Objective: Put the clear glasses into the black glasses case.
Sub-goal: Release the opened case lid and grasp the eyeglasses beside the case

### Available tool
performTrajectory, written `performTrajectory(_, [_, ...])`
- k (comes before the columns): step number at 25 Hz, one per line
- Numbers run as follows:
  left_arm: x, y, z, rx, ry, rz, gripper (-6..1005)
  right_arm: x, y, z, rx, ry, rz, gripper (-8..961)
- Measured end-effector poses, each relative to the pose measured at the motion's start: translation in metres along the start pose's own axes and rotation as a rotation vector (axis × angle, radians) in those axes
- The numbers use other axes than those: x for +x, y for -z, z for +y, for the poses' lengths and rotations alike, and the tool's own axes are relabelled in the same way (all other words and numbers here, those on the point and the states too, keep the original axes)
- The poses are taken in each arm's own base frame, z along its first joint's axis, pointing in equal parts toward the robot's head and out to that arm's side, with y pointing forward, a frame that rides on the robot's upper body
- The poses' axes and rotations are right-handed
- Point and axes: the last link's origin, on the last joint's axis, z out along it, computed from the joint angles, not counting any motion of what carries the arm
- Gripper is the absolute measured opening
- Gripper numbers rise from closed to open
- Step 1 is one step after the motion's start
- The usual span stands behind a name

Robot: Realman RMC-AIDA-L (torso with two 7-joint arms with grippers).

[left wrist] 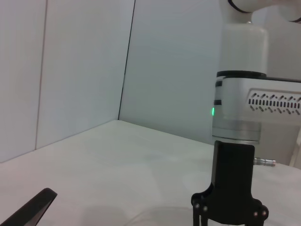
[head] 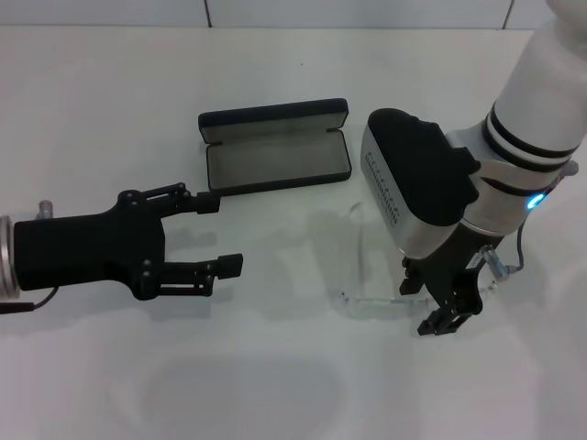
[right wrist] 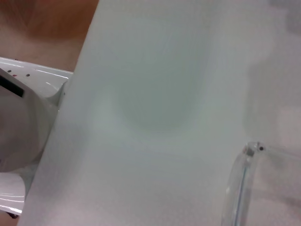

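Surface: plain white table (head: 101, 101), pale wall behind. Item one: the black glasses case (head: 275, 147), lying open toward the far middle of the table, lid raised behind, grey lining exposed and nothing in it. Item two: the clear glasses (head: 362, 266), resting on the table near the case on the robot's side, the front frame running along the table toward the right gripper. Right gripper (head: 449, 307): lowered at the front frame of the glasses; its jaws are not yet closed on it. Left gripper (head: 215, 234): hovering low over the table just short of the case, jaws wide apart, holding nothing. Handling note, as a judgement: take the frame lightly at the hinge, lift it level, carry it over the lining and set it down lengthwise so it sits inside the rim.
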Motion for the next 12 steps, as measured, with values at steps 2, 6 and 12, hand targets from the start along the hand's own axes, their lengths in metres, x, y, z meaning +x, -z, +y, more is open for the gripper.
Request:
performTrajectory(2, [0.0, -0.0003, -0.0002, 0.002, 0.0, 0.0, 815, -0.001, 0.0007, -0.0001, 0.002, 0.001, -0.005, 576])
performTrajectory(6, [-0.0008, 0.0001, -0.0003, 0.006, 0.002, 0.0, 807, -0.0018, 0.0014, -0.0003, 0.005, 0.003, -0.009, 388])
performTrajectory(12, [-0.0014, 0.001, -0.0006, 0.012, 0.004, 0.0, 794, -0.0027, 0.0013, 0.002, 0.015, 0.02, -0.023, 231])
